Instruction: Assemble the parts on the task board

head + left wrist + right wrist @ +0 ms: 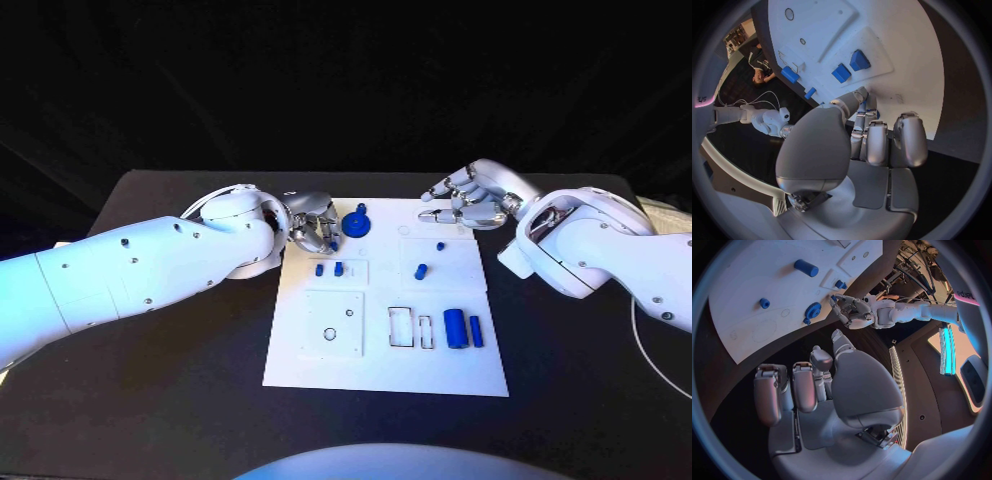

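We see the white task board [387,375] centre frame on the black table [173,400], blue parts [454,327] on it; no writing is legible. Left hand [309,224] and right hand [464,203] hover at its upper edge, fingers curled, the left holding a small blue peg, the right nothing.

A black desk [173,400] was seen beneath everything, its dark top left bare on both sides. A black curtain [346,80] was hung behind its far edge. A thin white cable [645,340] was draped in a curve across the desk near its right edge.
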